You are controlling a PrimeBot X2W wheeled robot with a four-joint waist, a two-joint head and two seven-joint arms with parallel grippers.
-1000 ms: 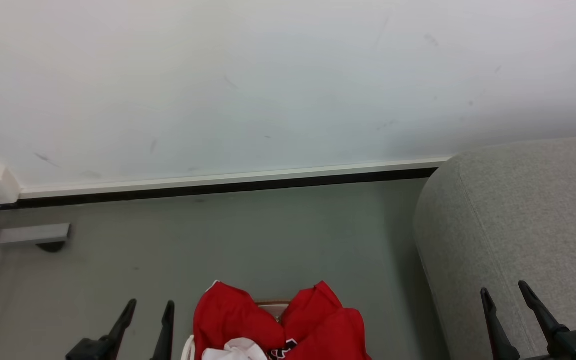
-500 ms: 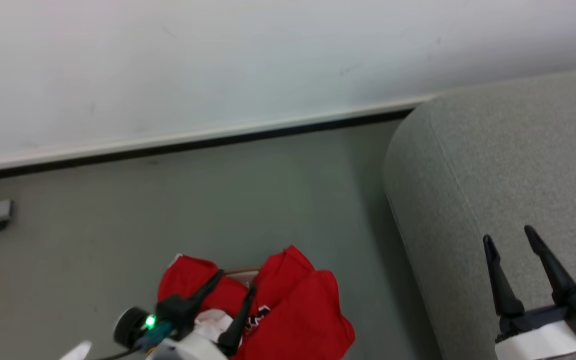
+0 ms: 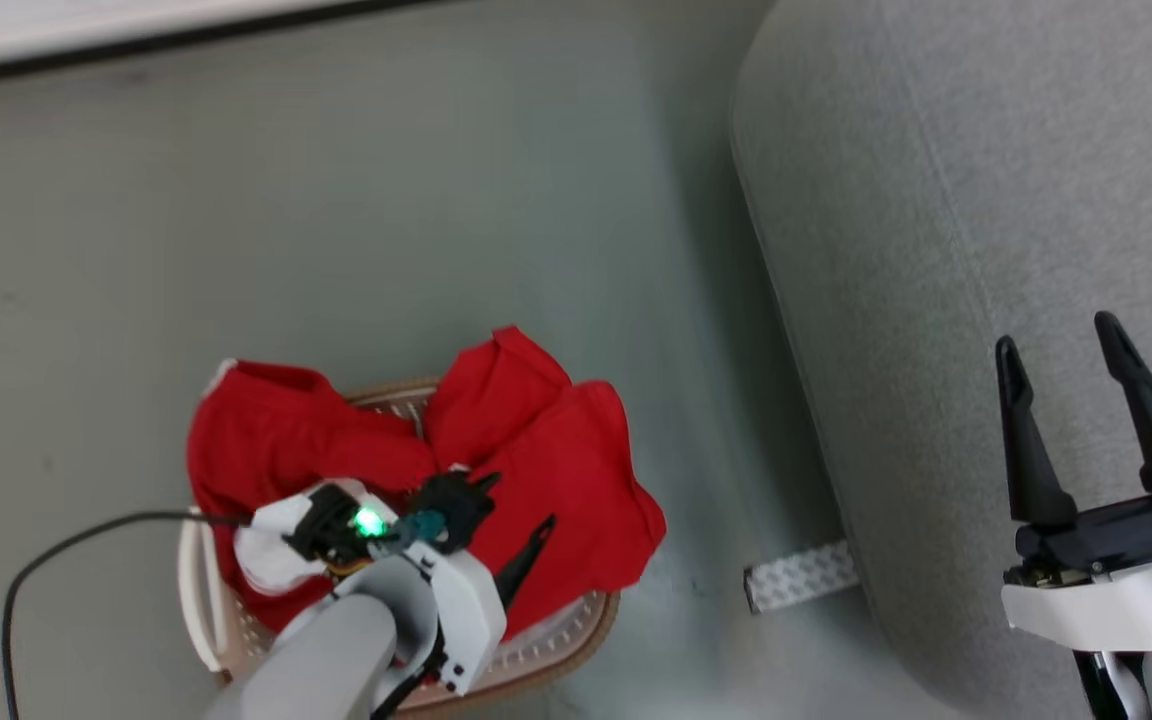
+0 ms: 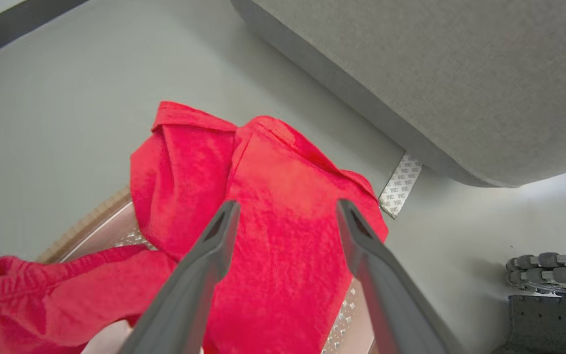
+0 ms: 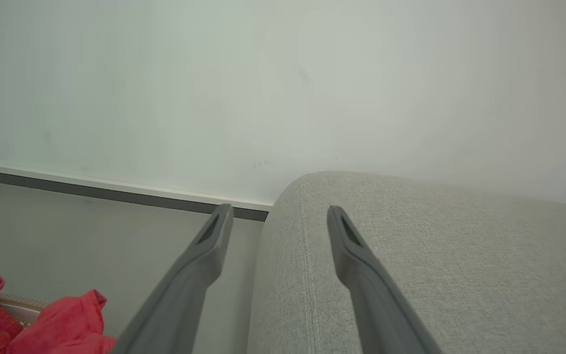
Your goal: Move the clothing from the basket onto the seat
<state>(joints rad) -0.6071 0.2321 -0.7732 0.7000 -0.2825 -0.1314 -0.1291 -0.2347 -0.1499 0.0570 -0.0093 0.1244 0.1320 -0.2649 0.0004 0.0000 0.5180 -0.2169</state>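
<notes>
Grab step: our left gripper (image 3: 516, 502) hangs wide and empty over the bright red fabric clothing (image 3: 556, 450) heaped in the oval white perforated basket (image 3: 576, 628). Next we'd dip, pinch a fold, then swing to the big grey upholstered seat (image 3: 936, 200).

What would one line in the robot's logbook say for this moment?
left gripper: open, over red clothing | red clothing: heaped in laundry basket | right gripper: open, empty, by grey sofa
</notes>
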